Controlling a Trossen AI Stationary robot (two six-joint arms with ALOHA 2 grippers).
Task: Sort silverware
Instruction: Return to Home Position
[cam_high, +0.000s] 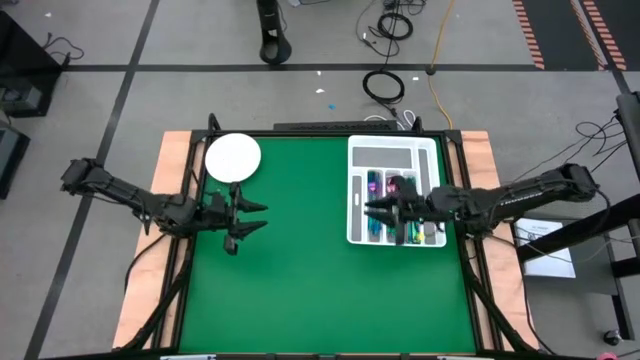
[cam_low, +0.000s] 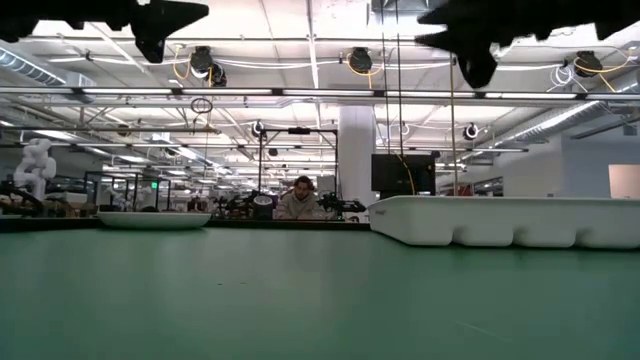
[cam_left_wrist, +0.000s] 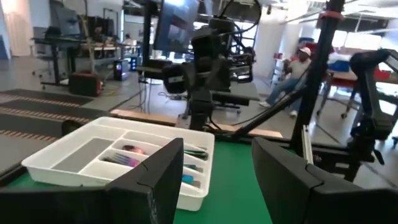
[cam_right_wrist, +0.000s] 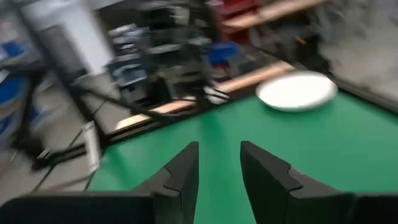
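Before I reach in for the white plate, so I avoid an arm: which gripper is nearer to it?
Left. The left gripper hangs open close beside the plate; the right gripper, also open, is raised over the white tray, far off to the other side.

The high camera looks straight down from well above on the whole green worktop (cam_high: 300, 290). The low camera sits at worktop height, facing level across into the room; both share the white plate (cam_high: 233, 157) and compartmented tray (cam_high: 385, 158). The left wrist camera looks past the left gripper (cam_left_wrist: 217, 163) toward the tray, the right one past the right gripper (cam_right_wrist: 219, 155) toward the plate.
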